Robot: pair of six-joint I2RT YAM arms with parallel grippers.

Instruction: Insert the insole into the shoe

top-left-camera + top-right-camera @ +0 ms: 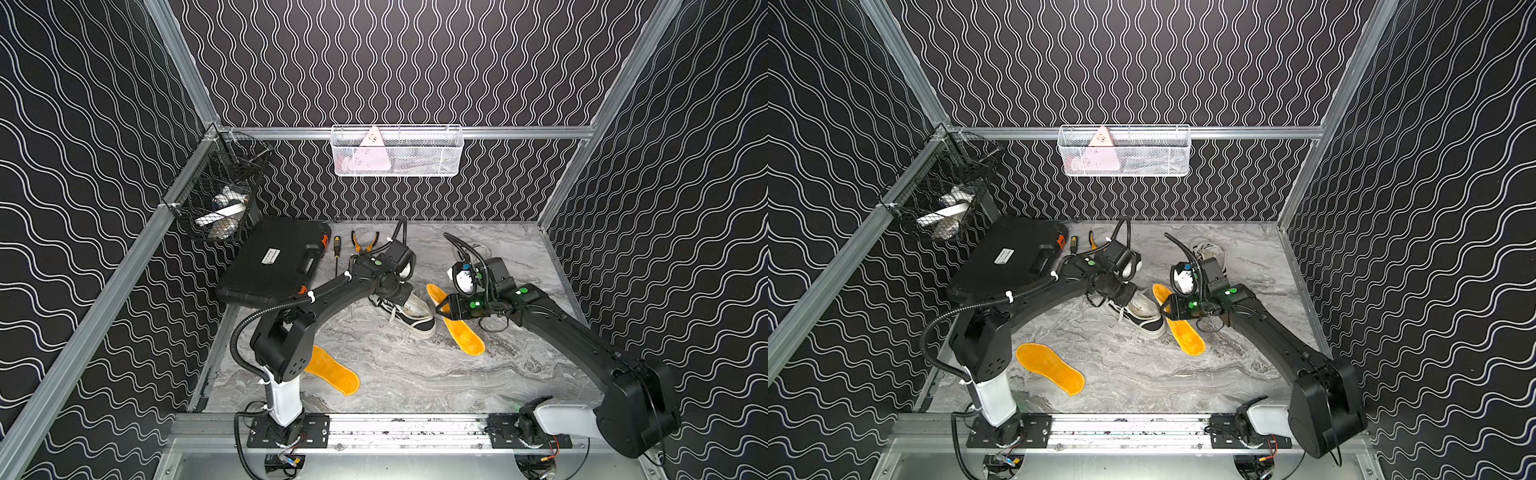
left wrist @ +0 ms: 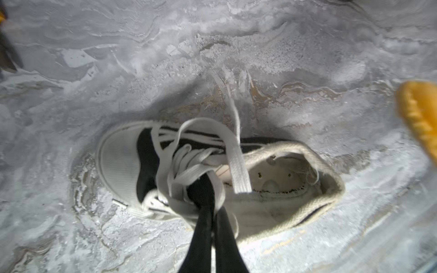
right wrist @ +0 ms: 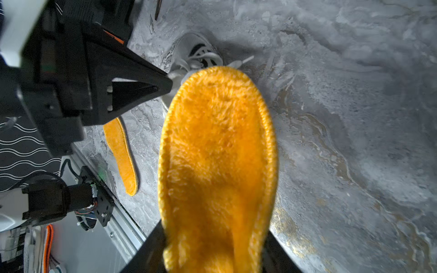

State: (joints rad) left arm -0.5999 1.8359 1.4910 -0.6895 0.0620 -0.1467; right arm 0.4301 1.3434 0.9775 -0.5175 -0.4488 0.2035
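- My left gripper (image 2: 205, 189) pinches the shoe (image 2: 120, 163) tight by its laces.
- My right gripper (image 1: 441, 309) holds the fuzzy orange insole (image 3: 217, 146), just beside the shoe.
- Next, I think I must slide its front end into the shoe's hole.
- A loose lace (image 2: 237, 163) crosses the hole and may block it.
- A spare insole (image 1: 332, 374) lies well apart.

Marble table (image 1: 415, 374) carries shoe (image 1: 409, 316), loose insole (image 1: 332, 374), toolcase (image 1: 270, 262), pliers (image 1: 365, 241).

Wavy-patterned black walls (image 1: 395, 62), seemingly marble tabletop (image 1: 415, 374)
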